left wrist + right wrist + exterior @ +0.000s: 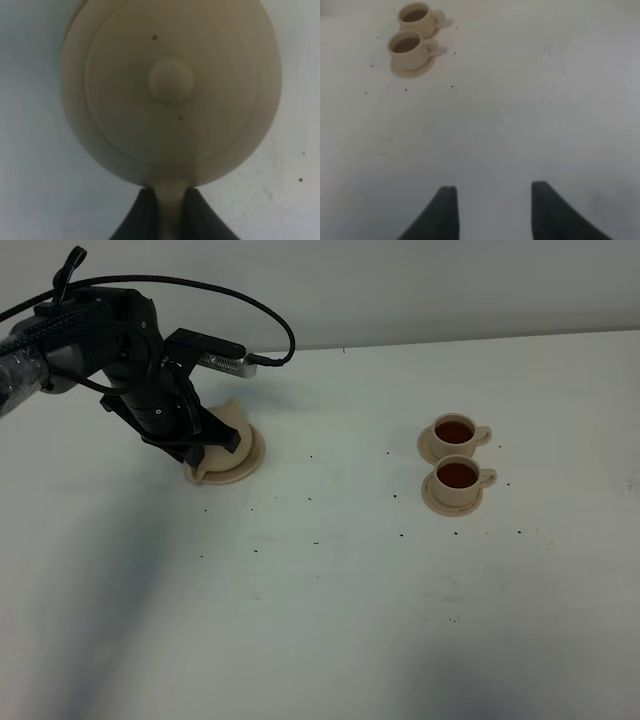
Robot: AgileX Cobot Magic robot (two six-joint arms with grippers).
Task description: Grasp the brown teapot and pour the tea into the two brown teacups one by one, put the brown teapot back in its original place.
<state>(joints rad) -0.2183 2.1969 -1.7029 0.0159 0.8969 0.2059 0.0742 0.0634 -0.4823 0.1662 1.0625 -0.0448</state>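
The brown teapot (233, 420) stands on its round saucer (250, 462) at the left of the table, mostly hidden under my left arm. From the left wrist view I look straight down on the teapot's (170, 100) knobbed lid. My left gripper (170, 194) is shut on its loop handle. The two brown teacups stand on saucers at the right, the far teacup (455, 429) and the near teacup (458, 476) both holding dark tea. In the right wrist view my right gripper (490, 200) is open above bare table, well away from the far teacup (418, 18) and near teacup (407, 48).
The white table (330, 600) carries small dark specks around the cups and in the middle. Its far edge meets a pale wall (400, 280). A black cable (240, 305) loops above the left arm.
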